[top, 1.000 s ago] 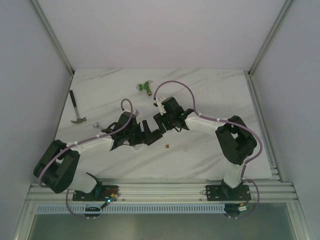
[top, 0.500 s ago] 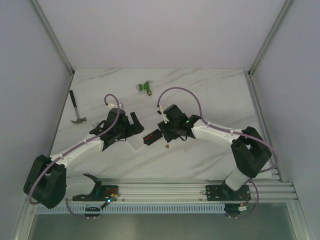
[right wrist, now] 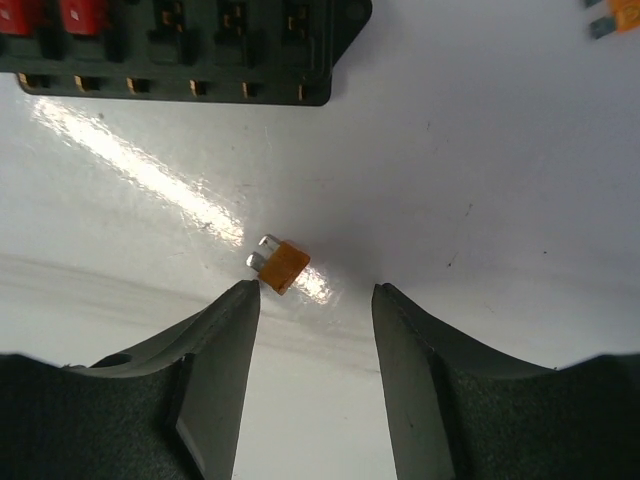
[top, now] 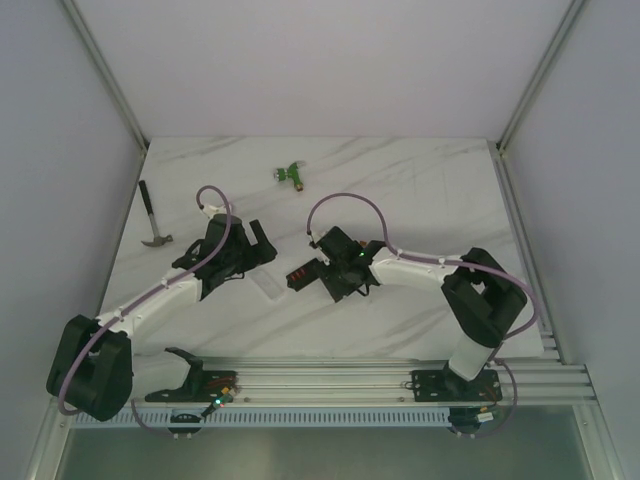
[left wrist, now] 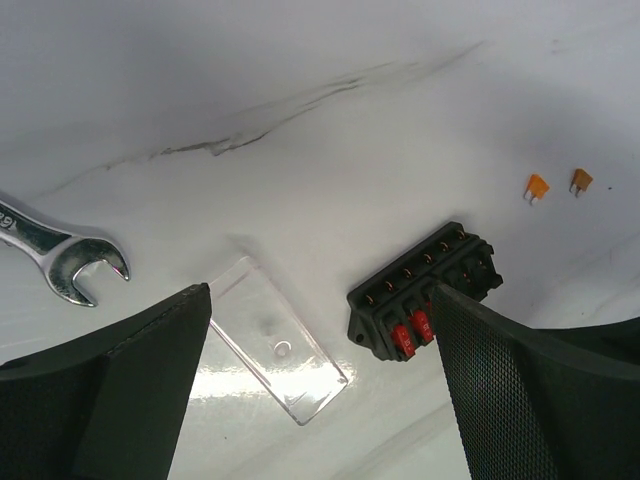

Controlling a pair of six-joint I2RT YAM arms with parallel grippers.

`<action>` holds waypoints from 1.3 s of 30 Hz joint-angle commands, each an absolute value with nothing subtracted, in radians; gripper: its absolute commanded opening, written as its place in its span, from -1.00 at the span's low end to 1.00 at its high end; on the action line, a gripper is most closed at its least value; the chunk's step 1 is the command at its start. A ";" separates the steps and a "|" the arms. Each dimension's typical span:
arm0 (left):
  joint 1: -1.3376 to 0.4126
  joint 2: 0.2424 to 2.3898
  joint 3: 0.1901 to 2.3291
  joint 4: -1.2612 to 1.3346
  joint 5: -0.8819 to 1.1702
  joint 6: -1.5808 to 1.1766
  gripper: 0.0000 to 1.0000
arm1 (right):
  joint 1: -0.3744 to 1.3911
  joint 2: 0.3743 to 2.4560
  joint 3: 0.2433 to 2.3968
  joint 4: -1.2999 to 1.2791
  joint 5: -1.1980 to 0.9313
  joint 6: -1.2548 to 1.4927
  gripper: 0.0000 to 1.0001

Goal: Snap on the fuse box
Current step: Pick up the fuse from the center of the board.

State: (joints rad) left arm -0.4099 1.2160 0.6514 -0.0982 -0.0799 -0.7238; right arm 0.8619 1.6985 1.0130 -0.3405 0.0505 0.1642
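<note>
Overhead, the fuse box (top: 300, 275) lies flat on the white marbled table (top: 430, 190), between the two grippers and free of both. The left gripper (left wrist: 318, 300) hangs above the table with its jaws spread wide and nothing between them. Its wrist view shows the fuse box (left wrist: 425, 290) just beside the right-hand finger (left wrist: 500, 390). Three red fuses sit in slots at the near end of the box. A clear plastic piece (left wrist: 275, 340) lies flat near the box, apart from it. An open-ended wrench (left wrist: 60, 255) rests further left. Two loose orange fuses (left wrist: 537, 186) lie beyond the box. The right gripper (right wrist: 315, 290) is low over the table, jaws moderately parted and empty. A single orange fuse (right wrist: 282, 265) lies at the mouth of that gap; contact with the nearer finger (right wrist: 215, 370) cannot be judged. A green connector (top: 290, 173) lies well apart, toward the far edge.
</note>
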 commanded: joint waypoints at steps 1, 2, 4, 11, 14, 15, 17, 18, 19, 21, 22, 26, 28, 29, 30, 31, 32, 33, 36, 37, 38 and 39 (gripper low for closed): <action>-0.403 1.205 0.646 -0.113 -0.096 -0.711 1.00 | 0.867 1.730 1.006 -0.370 0.089 0.153 0.10; -0.402 1.206 0.646 -0.113 -0.099 -0.710 1.00 | 0.866 1.737 1.008 -0.374 0.103 0.148 0.10; -0.401 1.208 0.646 -0.114 -0.096 -0.708 1.00 | 0.860 1.744 1.009 -0.381 0.135 0.144 0.10; -0.400 1.210 0.650 -0.112 -0.093 -0.707 1.00 | 0.783 1.769 1.042 -0.380 0.214 0.149 0.07; -0.400 1.213 0.653 -0.112 -0.091 -0.705 1.00 | 0.763 1.818 1.098 -0.377 0.218 0.152 0.05; -0.401 1.215 0.657 -0.112 -0.089 -0.705 1.00 | 0.762 1.834 1.116 -0.377 0.219 0.154 0.05; -0.400 1.216 0.659 -0.113 -0.088 -0.703 1.00 | 0.762 1.857 1.160 -0.393 0.226 0.168 0.03; -0.399 1.214 0.660 -0.112 -0.088 -0.702 1.00 | 0.762 1.858 1.175 -0.405 0.224 0.182 0.02; -0.400 1.212 0.658 -0.112 -0.089 -0.702 1.00 | 0.762 1.853 1.186 -0.422 0.219 0.201 0.02; -0.399 1.204 0.654 -0.112 -0.094 -0.700 1.00 | 0.765 1.830 1.202 -0.451 0.190 0.258 0.02; -0.399 1.201 0.652 -0.112 -0.098 -0.698 1.00 | 0.767 1.819 1.212 -0.469 0.179 0.299 0.02; -0.397 1.198 0.650 -0.109 -0.118 -0.691 1.00 | 0.792 1.814 1.265 -0.595 0.176 0.491 0.19; -0.397 1.199 0.650 -0.105 -0.122 -0.687 1.00 | 0.804 1.825 1.285 -0.662 0.180 0.562 0.20; -0.397 1.200 0.651 -0.100 -0.123 -0.686 1.00 | 0.809 1.826 1.288 -0.674 0.183 0.596 0.21; -0.396 1.201 0.651 -0.098 -0.123 -0.684 1.00 | 0.810 1.828 1.286 -0.681 0.180 0.625 0.20; -0.396 1.202 0.653 -0.095 -0.120 -0.683 1.00 | 0.810 1.831 1.283 -0.686 0.177 0.653 0.19; -0.397 1.204 0.653 -0.093 -0.118 -0.681 1.00 | 0.811 1.835 1.284 -0.691 0.174 0.673 0.17; -0.397 1.203 0.653 -0.091 -0.115 -0.679 1.00 | 0.814 1.848 1.286 -0.692 0.168 0.688 0.14; -0.396 1.199 0.651 -0.091 -0.111 -0.675 1.00 | 0.830 1.876 1.304 -0.693 0.164 0.706 0.14; -0.394 1.197 0.650 -0.091 -0.111 -0.674 1.00 | 0.835 1.883 1.312 -0.693 0.162 0.709 0.13; -0.394 1.194 0.649 -0.091 -0.110 -0.674 1.00 | 0.841 1.891 1.318 -0.693 0.164 0.713 0.13; -0.394 1.192 0.648 -0.091 -0.111 -0.673 1.00 | 0.846 1.897 1.325 -0.690 0.168 0.715 0.13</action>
